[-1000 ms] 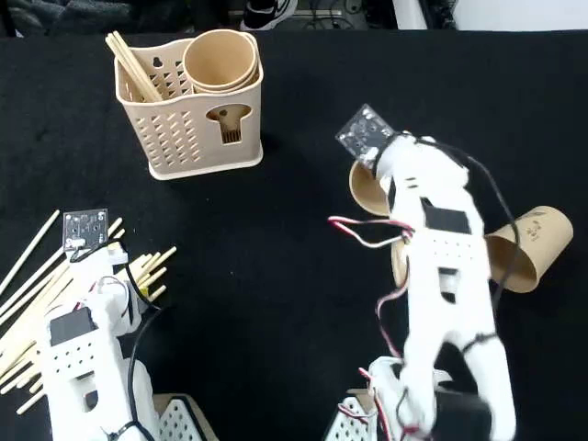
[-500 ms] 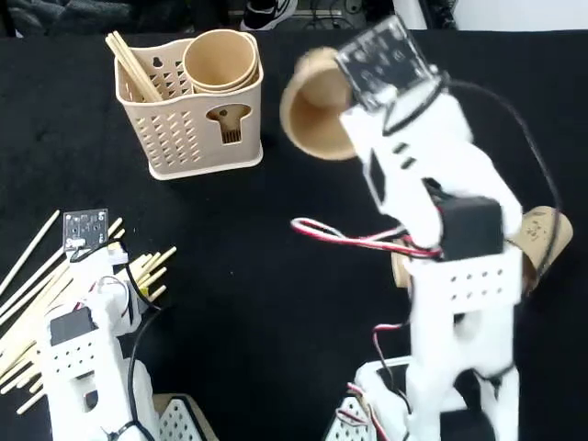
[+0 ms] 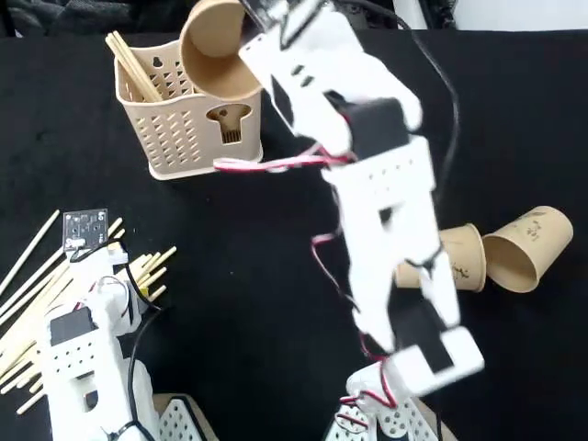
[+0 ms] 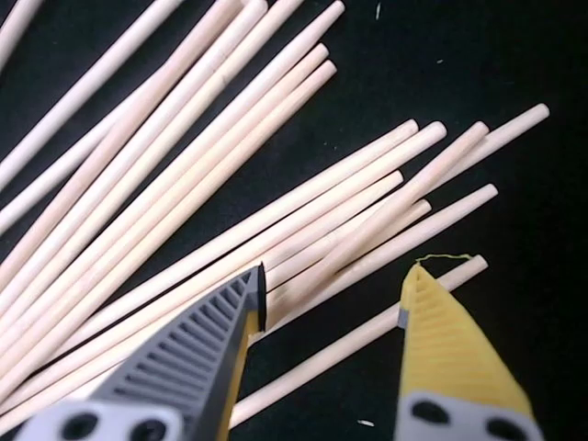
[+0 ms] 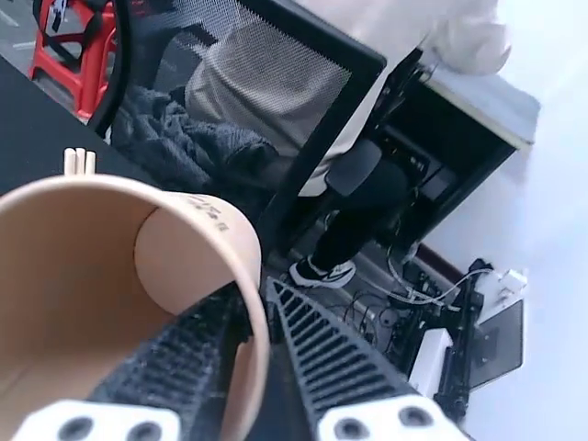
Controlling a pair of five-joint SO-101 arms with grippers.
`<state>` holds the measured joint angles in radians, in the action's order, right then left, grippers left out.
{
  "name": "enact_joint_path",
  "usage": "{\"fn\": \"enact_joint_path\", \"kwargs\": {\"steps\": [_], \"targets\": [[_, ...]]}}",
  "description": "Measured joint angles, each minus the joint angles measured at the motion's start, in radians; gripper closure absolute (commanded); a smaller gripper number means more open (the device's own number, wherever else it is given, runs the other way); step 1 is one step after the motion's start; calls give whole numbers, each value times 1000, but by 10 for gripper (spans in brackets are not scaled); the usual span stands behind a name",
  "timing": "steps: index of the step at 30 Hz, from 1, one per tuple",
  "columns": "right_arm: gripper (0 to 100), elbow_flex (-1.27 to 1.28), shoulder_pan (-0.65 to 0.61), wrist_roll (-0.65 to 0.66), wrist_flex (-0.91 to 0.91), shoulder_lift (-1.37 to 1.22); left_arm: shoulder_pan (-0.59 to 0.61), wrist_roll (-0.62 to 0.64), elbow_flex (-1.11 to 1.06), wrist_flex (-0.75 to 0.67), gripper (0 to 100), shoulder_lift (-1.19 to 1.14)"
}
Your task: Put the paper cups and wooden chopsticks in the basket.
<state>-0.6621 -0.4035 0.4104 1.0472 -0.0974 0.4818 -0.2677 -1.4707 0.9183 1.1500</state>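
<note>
My right gripper [image 3: 250,39] is shut on the rim of a tan paper cup [image 3: 215,48], held tilted above the far right corner of the beige basket [image 3: 184,129]. In the right wrist view the fingers pinch the cup wall [image 5: 110,276] at the gripper [image 5: 257,299]. Several wooden chopsticks [image 3: 131,64] stand in the basket. My left gripper [image 4: 337,276] is open, low over a loose pile of chopsticks [image 4: 211,184] near the table's front left [image 3: 32,303], with nothing between its fingers.
Two more paper cups lie on their sides at the right, one [image 3: 459,257] beside the other [image 3: 525,246]. The right arm [image 3: 386,211] stretches across the table's middle. An office chair [image 5: 276,110] stands beyond the table's far edge.
The right arm lifted a paper cup from the right side of the table and carried it left and away to above the basket. The left arm has not moved.
</note>
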Motion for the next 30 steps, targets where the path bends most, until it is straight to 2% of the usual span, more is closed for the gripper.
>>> {"fn": "enact_joint_path", "kwargs": {"steps": [10,17,19,24,30], "targets": [[987,-195,0,-2,0,-264,0,0,0,0,754,0],[981,-242,0,-2,72,-301,0,0,0,0,754,0],[934,-242,0,-2,92,-301,0,0,0,0,754,0],[734,-242,0,-2,143,-301,0,0,0,0,754,0],[716,-267,0,-2,157,-302,0,0,0,0,754,0]]}}
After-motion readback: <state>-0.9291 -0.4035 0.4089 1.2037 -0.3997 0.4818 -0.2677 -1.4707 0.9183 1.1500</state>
